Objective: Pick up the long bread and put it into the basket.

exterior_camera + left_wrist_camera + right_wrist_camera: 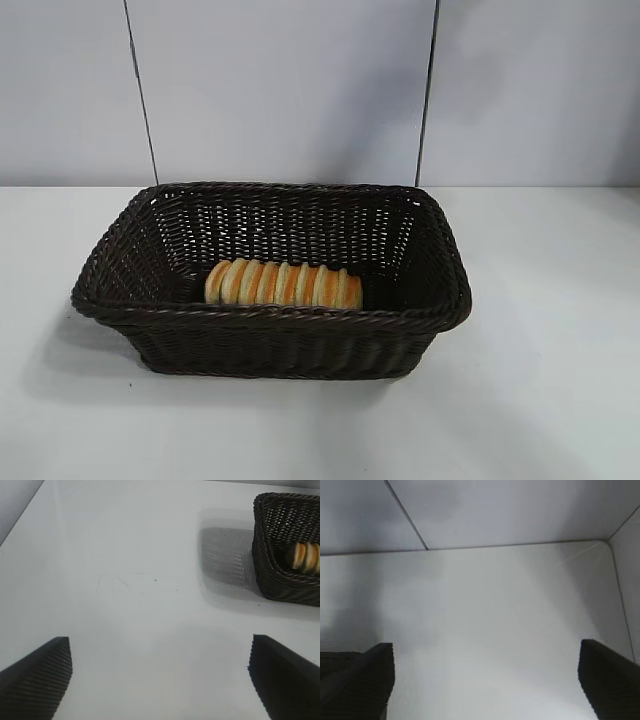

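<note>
- My left gripper (160,680) gapes wide, holding nothing, over white table (125,580).
- My right gripper (485,680) — equally wide, empty.
- Striped golden-tan long bread (283,284) lies inside dark brown woven wicker basket (270,322).

White tabletop (560,330), pale panelled wall (290,90) behind, thin dark seams, seemingly soft overhead light.

Long bread (283,284) lower edge behind basket (270,318) front rim
</note>
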{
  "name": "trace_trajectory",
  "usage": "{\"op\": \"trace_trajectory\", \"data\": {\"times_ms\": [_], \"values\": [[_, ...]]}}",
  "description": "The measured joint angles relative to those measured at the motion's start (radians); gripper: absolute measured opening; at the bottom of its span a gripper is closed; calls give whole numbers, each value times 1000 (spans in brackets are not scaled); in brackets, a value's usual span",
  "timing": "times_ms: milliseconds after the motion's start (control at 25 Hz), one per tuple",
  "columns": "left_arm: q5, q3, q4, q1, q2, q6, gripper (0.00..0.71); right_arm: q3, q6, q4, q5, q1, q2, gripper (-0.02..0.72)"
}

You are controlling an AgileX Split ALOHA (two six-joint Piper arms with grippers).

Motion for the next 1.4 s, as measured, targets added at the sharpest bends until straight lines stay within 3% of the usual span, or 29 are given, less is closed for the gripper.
{"op": "trace_trajectory", "data": {"times_ms": [920, 1160, 1400], "values": [[0, 0, 0, 0, 0, 0, 694, 1003, 0, -58, 6, 0, -1178, 694], [0, 0, 1, 0, 0, 0, 694, 1179, 0, -59, 6, 3, -1237, 694], [0, 0, 1, 0, 0, 0, 694, 1287, 0, -58, -77, 3, -1237, 694]]}}
